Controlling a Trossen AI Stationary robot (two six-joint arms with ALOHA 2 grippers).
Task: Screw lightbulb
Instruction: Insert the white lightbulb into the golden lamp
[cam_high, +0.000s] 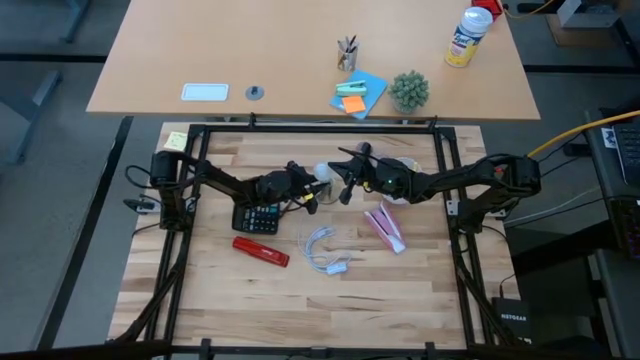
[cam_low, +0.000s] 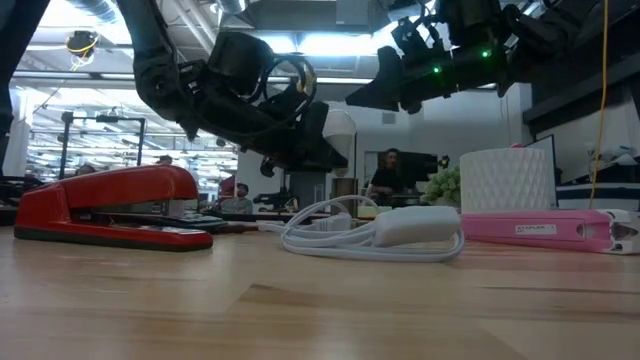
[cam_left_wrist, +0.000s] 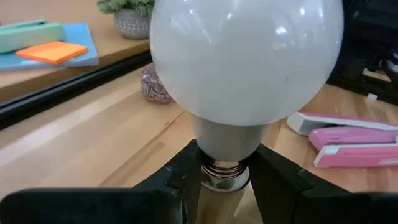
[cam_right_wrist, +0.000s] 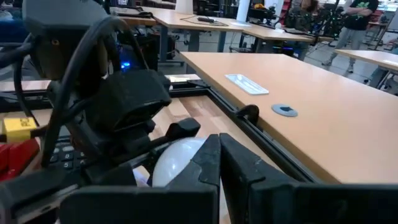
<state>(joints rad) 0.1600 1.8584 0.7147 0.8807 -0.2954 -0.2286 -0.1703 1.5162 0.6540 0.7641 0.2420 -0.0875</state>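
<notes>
Gripping lightbulb (cam_left_wrist: 245, 62) metal thread, glossy white globe

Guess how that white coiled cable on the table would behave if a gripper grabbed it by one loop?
The white cable lies in loose loops, so it would likely flop and trail rather than lift as one piece. Its plug block looks like the heavier end and would probably drag. It lies near the red stapler and could snag it.
</notes>
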